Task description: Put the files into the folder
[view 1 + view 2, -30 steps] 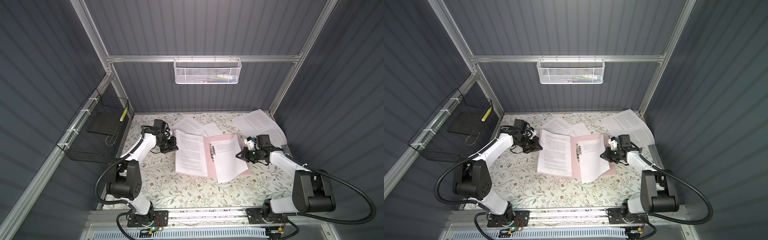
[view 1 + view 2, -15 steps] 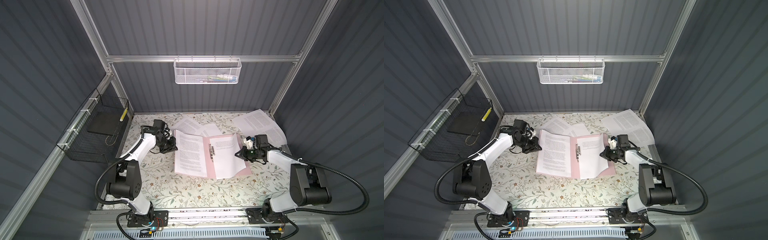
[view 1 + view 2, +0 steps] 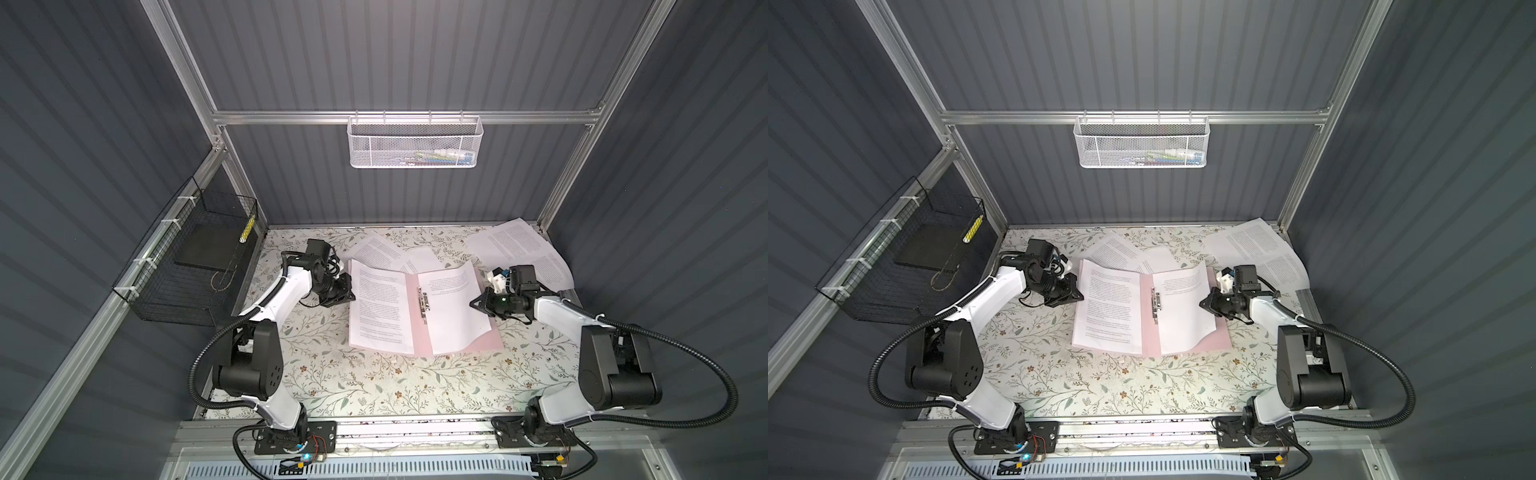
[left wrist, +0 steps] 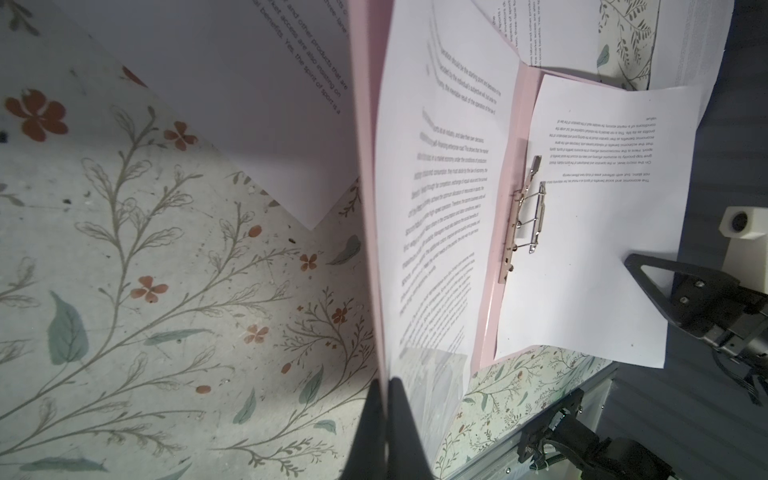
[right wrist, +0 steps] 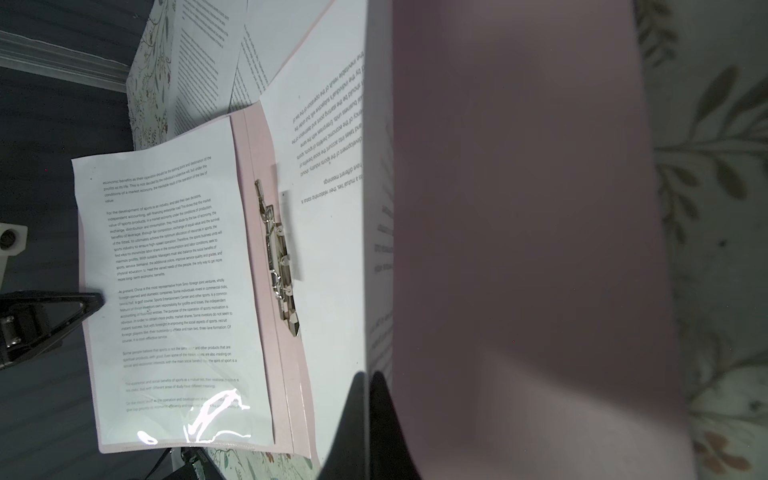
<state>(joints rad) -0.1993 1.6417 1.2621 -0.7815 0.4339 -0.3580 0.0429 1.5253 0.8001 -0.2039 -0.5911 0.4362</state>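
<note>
The folder [image 3: 411, 324] lies between left claw [image 3: 351, 296] and right claw [image 3: 474, 304], edges pinched.

Left hand [image 3: 351, 295] and right hand [image 3: 473, 304] clamped closed.

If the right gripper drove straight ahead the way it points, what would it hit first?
Likely the clip on the folder spine. The right gripper, shut on a sheet, points across that sheet at the clip; whether it would pass over is unclear.

Matt paper files [image 3: 380, 307], shiny metal clip [image 3: 423, 305], seemingly glossy plastic sleeve [image 5: 199, 415] in folder [image 3: 414, 307]
</note>
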